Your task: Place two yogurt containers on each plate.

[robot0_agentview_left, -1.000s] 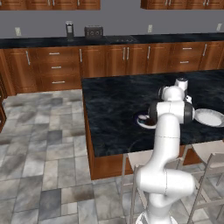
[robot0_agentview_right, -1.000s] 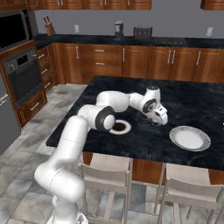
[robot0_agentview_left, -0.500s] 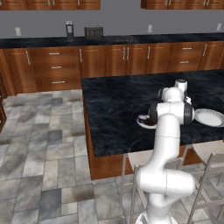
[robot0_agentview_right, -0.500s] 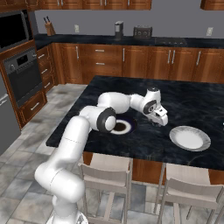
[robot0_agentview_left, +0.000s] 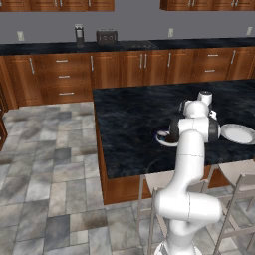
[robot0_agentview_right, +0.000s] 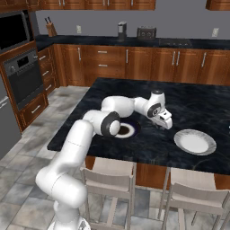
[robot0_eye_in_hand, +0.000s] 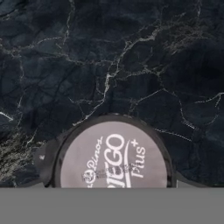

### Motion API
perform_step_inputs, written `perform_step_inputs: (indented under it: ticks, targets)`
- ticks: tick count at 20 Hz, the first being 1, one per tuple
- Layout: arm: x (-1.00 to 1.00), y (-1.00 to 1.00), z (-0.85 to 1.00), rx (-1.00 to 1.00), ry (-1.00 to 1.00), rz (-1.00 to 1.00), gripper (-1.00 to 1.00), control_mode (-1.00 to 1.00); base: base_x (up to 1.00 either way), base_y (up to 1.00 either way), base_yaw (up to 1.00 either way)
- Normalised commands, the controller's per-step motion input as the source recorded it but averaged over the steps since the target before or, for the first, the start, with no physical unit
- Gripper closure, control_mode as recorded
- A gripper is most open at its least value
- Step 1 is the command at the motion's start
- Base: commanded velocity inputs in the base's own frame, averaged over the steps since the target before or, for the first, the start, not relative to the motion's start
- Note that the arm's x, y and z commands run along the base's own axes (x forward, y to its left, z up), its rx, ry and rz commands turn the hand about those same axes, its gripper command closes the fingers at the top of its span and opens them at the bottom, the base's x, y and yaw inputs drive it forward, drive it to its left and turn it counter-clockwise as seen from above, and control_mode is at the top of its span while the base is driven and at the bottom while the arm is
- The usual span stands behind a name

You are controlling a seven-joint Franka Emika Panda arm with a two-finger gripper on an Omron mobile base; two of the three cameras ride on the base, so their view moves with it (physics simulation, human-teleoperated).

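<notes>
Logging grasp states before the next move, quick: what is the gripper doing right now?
Gripper: low over the island counter, right above a round yogurt container; whether it is open or shut cannot be told.

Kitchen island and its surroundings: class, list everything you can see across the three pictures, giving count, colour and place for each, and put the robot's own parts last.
Island counter: one, black marble with white veins, wooden base, middle of the room.
Pale plate: one, grey-white, on the island near its front edge.
Dark-rimmed plate: one, white ring and dark centre, on the island, partly behind the arm.
Yogurt containers: at least two, one round, dark rim and greyish lid with lettering, on the marble just under the hand, and one on the dark-rimmed plate.
Chairs: two, pale, at the island's front.
Cabinets: brown wood, along the back wall.
Toaster: one, dark, on the back counter.
Oven: one, black, in the side cabinets.
Arm: one, white with dark joints.
Gripper: one, low over the island; jaw state cannot be told.
</notes>
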Motion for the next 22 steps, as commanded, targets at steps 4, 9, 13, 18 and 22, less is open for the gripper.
perform_step_inputs:
  ticks: [4,9,13,18,22]
  targets:
    - [-0.41,0.0,0.02,0.0,0.0,0.0,1.0,-1.0,0.0,0.0,0.0]
    - [-1.0,0.06,0.0,0.0,0.0,0.07,1.0,-1.0,0.0,0.0,0.0]
    - [-0.86,0.32,0.11,0.0,-0.05,0.1,1.0,-1.0,0.0,0.0,0.0]
    - [-0.4,0.45,0.35,0.0,-0.07,0.11,1.0,-1.0,0.0,0.0,0.0]
    - [-0.36,0.96,0.17,0.0,0.01,0.06,1.0,-1.0,0.0,0.0,0.0]
